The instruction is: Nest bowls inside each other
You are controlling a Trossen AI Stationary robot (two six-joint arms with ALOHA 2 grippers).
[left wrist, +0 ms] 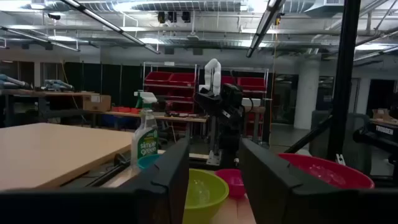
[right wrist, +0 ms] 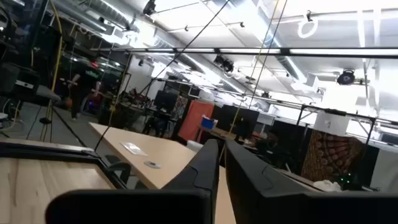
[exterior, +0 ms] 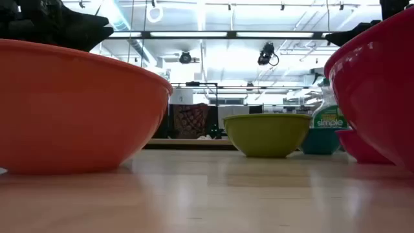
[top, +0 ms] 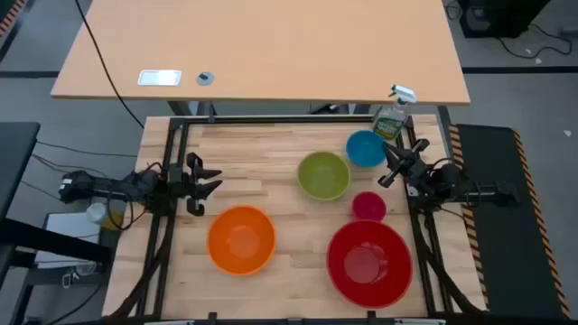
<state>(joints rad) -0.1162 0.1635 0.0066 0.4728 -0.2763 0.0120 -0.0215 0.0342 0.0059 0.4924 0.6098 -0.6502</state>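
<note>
Five bowls stand apart on their bases on the wooden table. The orange one (top: pixel 241 239) is near left and the red one (top: pixel 368 262) near right. The lime green one (top: pixel 323 175) sits in the middle, the blue one (top: pixel 365 148) at far right, and the small pink one (top: pixel 368 206) between blue and red. My left gripper (top: pixel 215 180) hovers open at the table's left edge, pointing toward the green bowl (left wrist: pixel 205 190). My right gripper (top: pixel 390 166) is shut at the right edge, beside the blue bowl, its fingers (right wrist: pixel 222 168) holding nothing.
A green spray bottle (top: pixel 391 117) stands at the far right corner, just behind the blue bowl. A light wooden desk (top: pixel 271 54) lies beyond the far edge. A black frame (top: pixel 172 135) borders the table. Bare wood lies between the orange and green bowls.
</note>
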